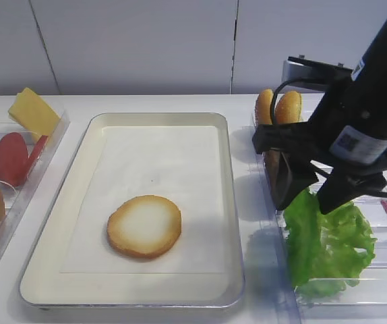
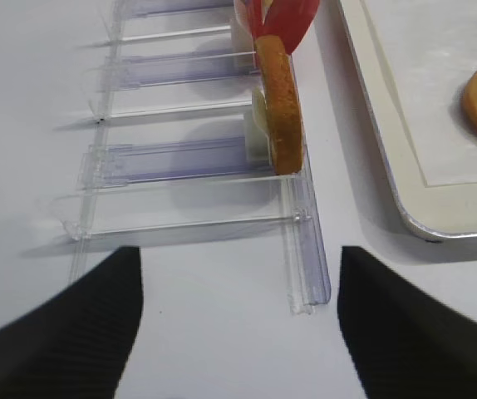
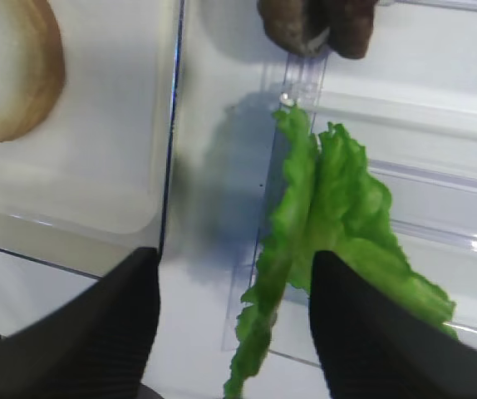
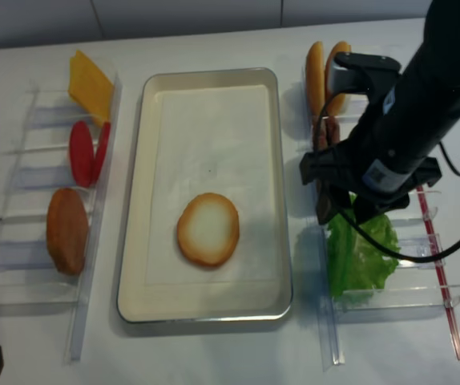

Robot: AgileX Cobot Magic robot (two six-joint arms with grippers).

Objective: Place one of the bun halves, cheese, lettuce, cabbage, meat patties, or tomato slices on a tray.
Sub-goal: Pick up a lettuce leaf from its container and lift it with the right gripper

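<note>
Right hand (image 3: 234, 320) part open, fingers straddling upright lettuce (image 3: 330, 216), contact unclear

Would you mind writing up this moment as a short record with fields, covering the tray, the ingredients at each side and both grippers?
tray: cream, paper-lined, centre of table
on tray: one bun half, pale cut face up
left bins: cheese, tomato slices, another bun half on edge
right bins: two bun halves on edge, meat patties, lettuce
right gripper: above the lettuce, fingers either side of an upright leaf, not yet closed on it
left gripper: open, empty, over the near end of the left bins
</note>
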